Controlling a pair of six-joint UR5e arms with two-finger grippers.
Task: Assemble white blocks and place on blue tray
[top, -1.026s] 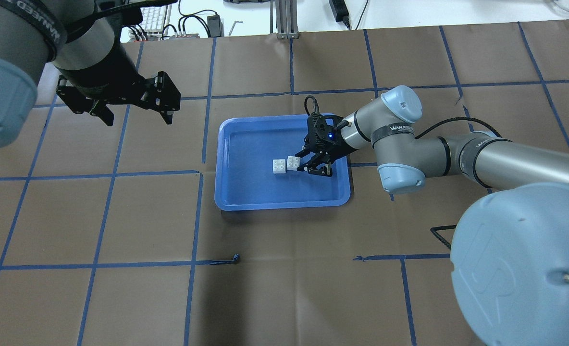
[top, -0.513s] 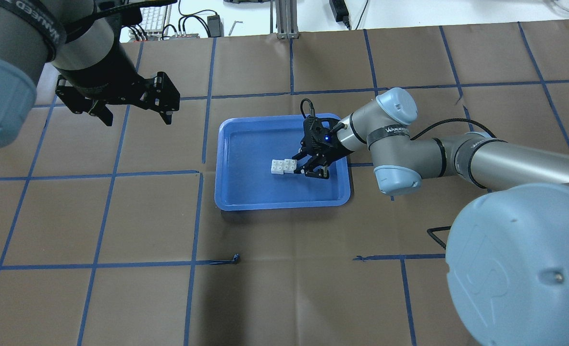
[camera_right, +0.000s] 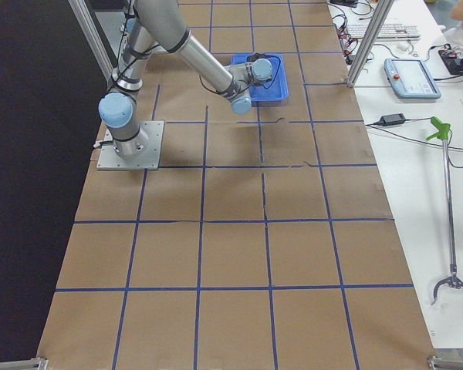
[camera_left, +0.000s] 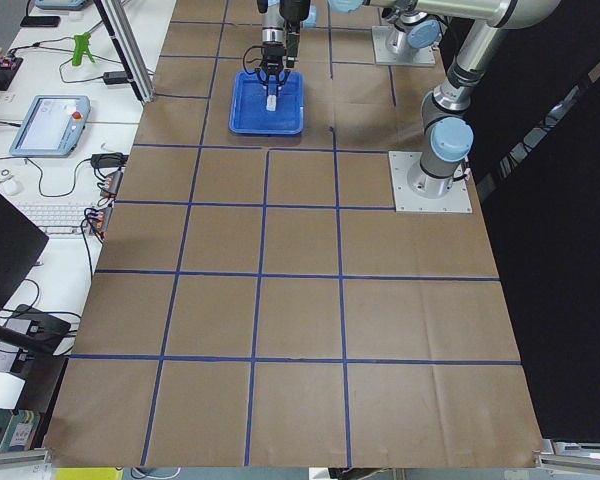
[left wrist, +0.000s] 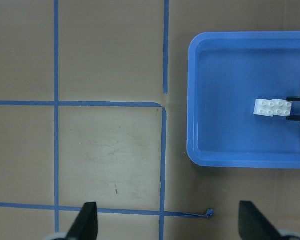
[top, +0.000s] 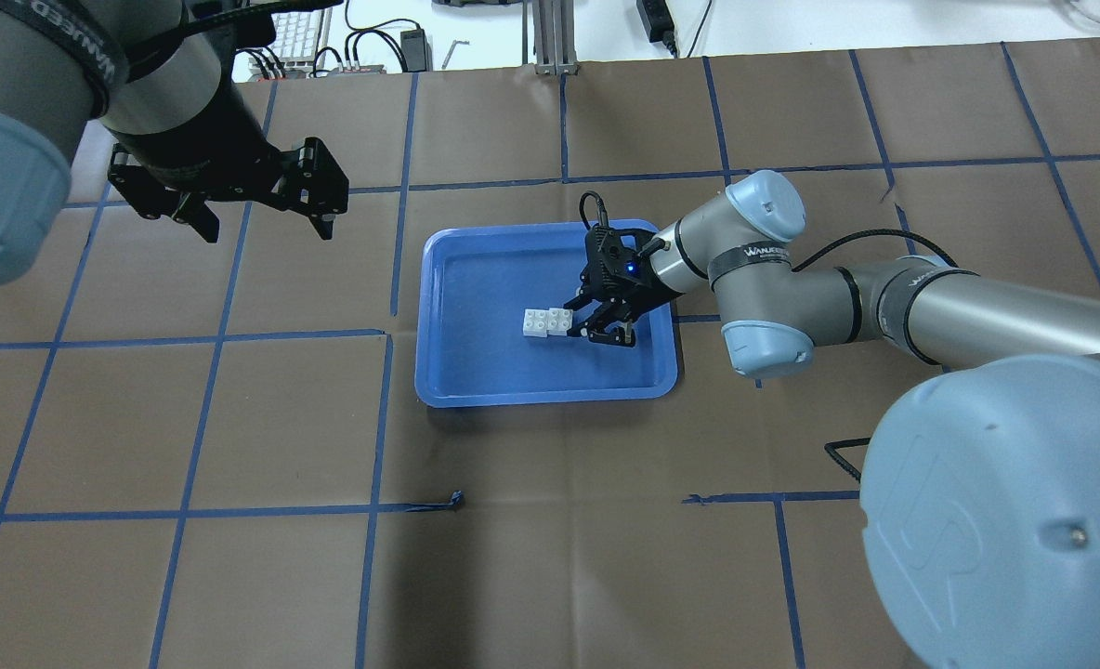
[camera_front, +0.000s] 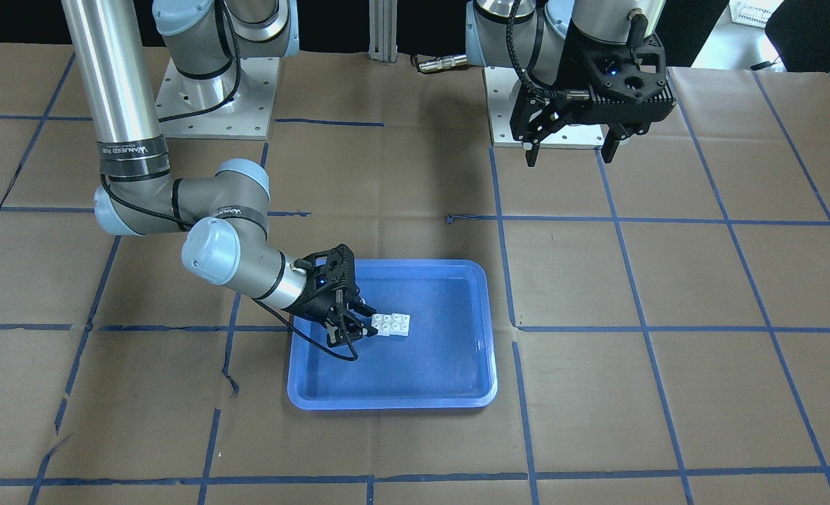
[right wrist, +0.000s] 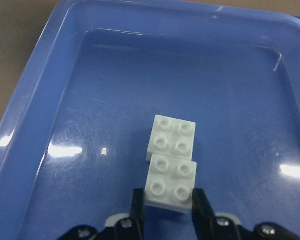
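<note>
Two white blocks lie side by side, touching, on the floor of the blue tray (top: 494,367). My right gripper (top: 576,321) is low in the tray and shut on the near white block (right wrist: 171,185), its fingers (right wrist: 138,210) against the block's two sides. The other white block (right wrist: 172,136) sits just beyond it, studs up. Both show in the front view, held block (camera_front: 383,325) and free block (camera_front: 401,324), and in the left wrist view (left wrist: 273,107). My left gripper (top: 262,209) is open and empty, high above the table left of the tray.
The tray (camera_front: 429,372) lies mid-table on brown paper with a blue tape grid. A torn tape end (top: 457,500) lies in front of the tray. Cables and a keyboard (top: 294,37) lie beyond the table's far edge.
My right gripper moved left with its block until it met the other block and nudged it slightly left. The left arm has hardly moved.
</note>
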